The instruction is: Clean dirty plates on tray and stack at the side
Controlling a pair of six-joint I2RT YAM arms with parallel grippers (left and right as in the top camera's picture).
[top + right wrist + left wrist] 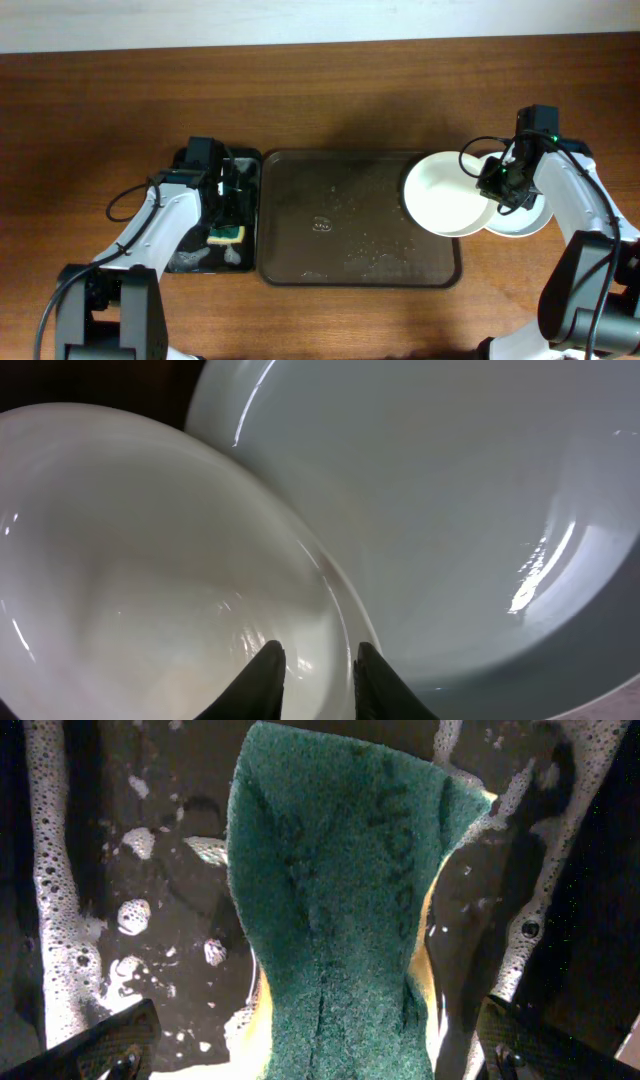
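The right fingers point(492, 185), clamped on the white plate point(445, 195) at its rim, hold it between tray point(300, 200) and stack point(528, 220). It is best centred beyond the fingertips and lowered level. The left fingers point(228, 212) stand apart around the sponge point(340, 900).

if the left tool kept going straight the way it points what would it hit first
Most likely the green sponge, lying straight ahead between the open fingers of the left tool; distance unclear.
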